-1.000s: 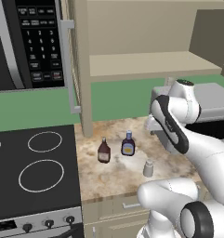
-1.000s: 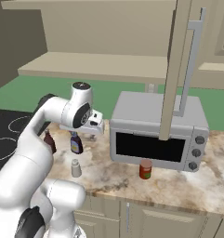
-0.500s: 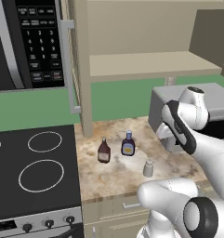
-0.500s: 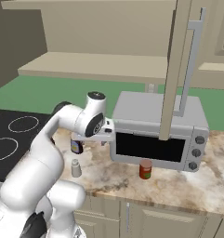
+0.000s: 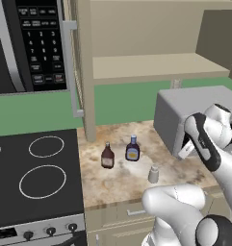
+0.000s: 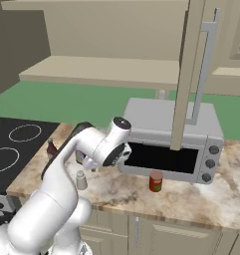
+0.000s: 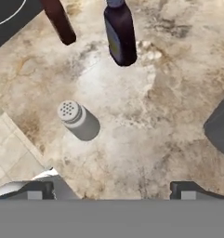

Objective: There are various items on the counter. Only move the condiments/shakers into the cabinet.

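Gripper (image 7: 111,188), jaws spread wide and empty, points down at the counter (image 7: 146,116) from above. Shaker (image 7: 77,121), blue-capped bottle (image 7: 120,35) and brown-red bottle (image 7: 59,21) stand upright there, apart. Cabinet (image 5: 156,65) shelf bare; arm bent before the toaster oven.

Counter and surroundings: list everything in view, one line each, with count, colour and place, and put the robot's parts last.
Dark bottle with blue cap and yellow label: one, standing on the counter, left of the toaster oven.
Slim brown-red bottle: one, standing just left of the blue-capped bottle.
Short grey-white shaker: one, nearer the counter's front edge.
Small red can: one, in front of the toaster oven.
Grey boxy toaster oven: one, on the counter.
Speckled beige-brown stone counter: one, right of the stovetop.
Black stovetop with white rings: one, far left.
Beige wall cabinet, tan shelf: one, above the counter.
White arm: one.
Gripper: one, open, above the counter.
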### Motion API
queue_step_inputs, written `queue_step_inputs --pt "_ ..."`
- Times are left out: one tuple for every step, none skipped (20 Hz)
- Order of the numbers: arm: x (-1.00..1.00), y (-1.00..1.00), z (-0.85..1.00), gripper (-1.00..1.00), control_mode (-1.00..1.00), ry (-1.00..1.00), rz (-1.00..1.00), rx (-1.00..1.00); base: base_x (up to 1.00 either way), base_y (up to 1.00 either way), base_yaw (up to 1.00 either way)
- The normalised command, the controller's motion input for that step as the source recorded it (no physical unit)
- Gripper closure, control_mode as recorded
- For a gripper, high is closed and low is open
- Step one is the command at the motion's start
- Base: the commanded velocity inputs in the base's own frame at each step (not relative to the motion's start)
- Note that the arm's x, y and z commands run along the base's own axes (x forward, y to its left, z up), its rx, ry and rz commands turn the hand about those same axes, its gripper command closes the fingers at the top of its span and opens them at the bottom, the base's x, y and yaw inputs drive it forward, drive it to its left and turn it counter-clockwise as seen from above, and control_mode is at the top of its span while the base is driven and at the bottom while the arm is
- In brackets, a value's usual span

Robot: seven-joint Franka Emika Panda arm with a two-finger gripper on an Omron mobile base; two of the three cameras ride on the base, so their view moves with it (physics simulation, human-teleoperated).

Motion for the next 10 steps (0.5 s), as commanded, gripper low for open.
queue_step_inputs --pt "-0.15 0.0 -0.47 -1.0 -1.0 -0.2 0.37 0.17 0.0 0.0 0.0" --pt "-0.08 0.0 -0.45 -1.0 -1.0 -0.19 0.35 0.22 0.0 0.0 0.0" --pt "-0.04 0.0 -0.45 -1.0 -1.0 -0.17 0.34 0.26 0.0 0.0 0.0" --pt "0.0 0.0 -0.44 -1.0 -1.0 -0.15 0.34 0.29 0.0 0.0 0.0" --pt "0.0 0.0 -0.45 -1.0 -1.0 -0.15 0.36 0.3 0.0 0.0 0.0" --pt "0.0 0.0 -0.49 -1.0 -1.0 -0.12 0.36 0.33 0.0 0.0 0.0" --pt "0.0 0.0 -0.46 -1.0 -1.0 -0.04 0.33 0.38 0.0 0.0 0.0" --pt "0.0 0.0 -0.38 -1.0 -1.0 -0.06 0.33 0.38 0.0 0.0 0.0" --pt "0.0 0.0 -0.35 -1.0 -1.0 -0.07 0.33 0.36 0.0 0.0 0.0" --pt "0.0 0.0 -0.35 -1.0 -1.0 -0.09 0.33 0.32 0.0 0.0 0.0"
